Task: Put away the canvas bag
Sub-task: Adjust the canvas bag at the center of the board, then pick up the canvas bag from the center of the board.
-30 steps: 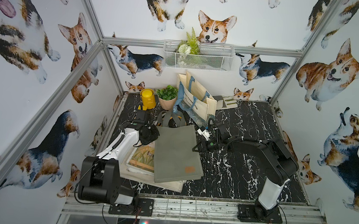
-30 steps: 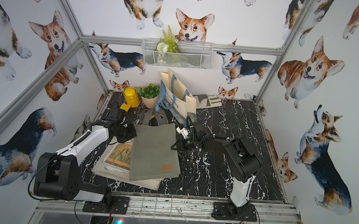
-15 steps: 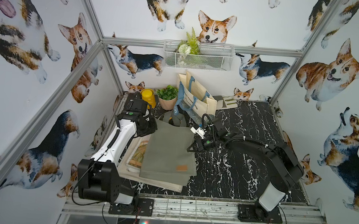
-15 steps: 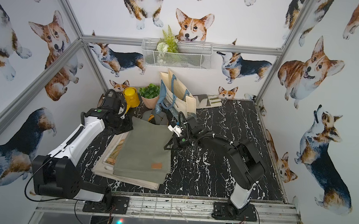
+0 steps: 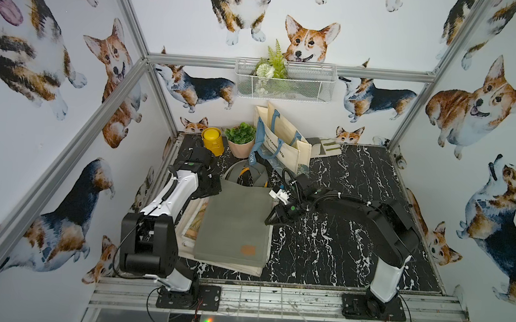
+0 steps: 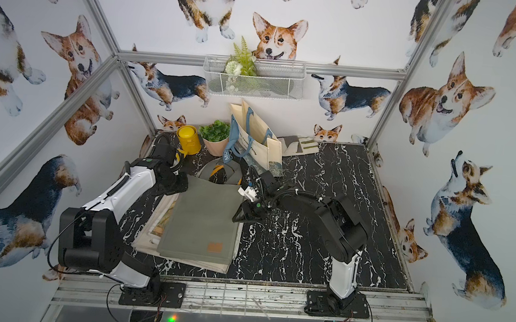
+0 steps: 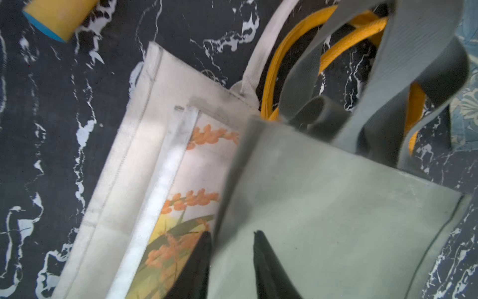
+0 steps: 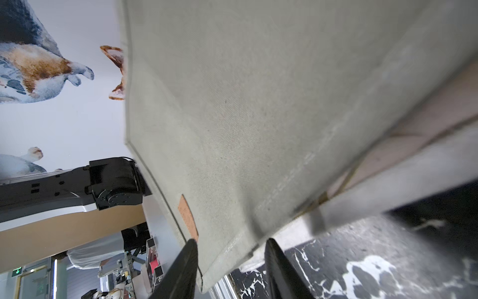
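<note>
Grey canvas bag (image 5: 235, 226) flat on cream bags (image 5: 234, 266), long axis toward table (image 5: 337, 254) front edge; left gripper (image 7: 231, 233), right gripper (image 8: 231, 240) flank its far end, jaws parted, clamping nothing.

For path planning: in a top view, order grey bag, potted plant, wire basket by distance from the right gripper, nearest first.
1. grey bag: at the right gripper.
2. potted plant: back, left.
3. wire basket: hanging high, at the back.
</note>
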### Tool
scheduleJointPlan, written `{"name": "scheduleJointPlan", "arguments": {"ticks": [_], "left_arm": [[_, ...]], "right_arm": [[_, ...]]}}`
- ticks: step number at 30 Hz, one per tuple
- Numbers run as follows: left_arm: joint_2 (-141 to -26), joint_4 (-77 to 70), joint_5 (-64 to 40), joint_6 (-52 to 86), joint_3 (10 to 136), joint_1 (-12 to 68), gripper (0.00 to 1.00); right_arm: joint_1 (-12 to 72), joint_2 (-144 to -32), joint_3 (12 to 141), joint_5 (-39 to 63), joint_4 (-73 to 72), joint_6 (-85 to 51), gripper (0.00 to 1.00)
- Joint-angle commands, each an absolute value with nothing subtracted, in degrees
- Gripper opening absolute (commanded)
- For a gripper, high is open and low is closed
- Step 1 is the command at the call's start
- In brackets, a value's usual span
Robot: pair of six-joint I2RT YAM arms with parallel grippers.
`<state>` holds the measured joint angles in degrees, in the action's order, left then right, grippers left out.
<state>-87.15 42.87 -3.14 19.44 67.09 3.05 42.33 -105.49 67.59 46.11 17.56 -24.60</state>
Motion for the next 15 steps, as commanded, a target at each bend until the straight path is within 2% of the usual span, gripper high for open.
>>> {"name": "scheduleJointPlan", "arguments": {"ticks": [1, 4, 10, 15], "left_arm": [[-85.8, 41.0, -0.4, 17.9, 69.0, 3.0, 0.51], [-83.0, 42.2, 0.4, 18.1, 69.9, 4.4, 0.56], [-76.0, 39.4, -1.0, 19.6, 64.4, 14.0, 0.58], [-78.1, 33.6, -5.5, 19.3, 59.6, 25.5, 0.59]], "right_arm": [[42.1, -100.8, 68.0, 41.0, 24.3, -19.1, 0.51], [40.9, -96.7, 66.7, 37.4, 25.7, -16.9, 0.54], [34.1, -85.0, 61.7, 27.6, 23.2, -10.7, 0.64], [31.0, -81.5, 61.0, 19.6, 19.1, -2.7, 0.85]]}}
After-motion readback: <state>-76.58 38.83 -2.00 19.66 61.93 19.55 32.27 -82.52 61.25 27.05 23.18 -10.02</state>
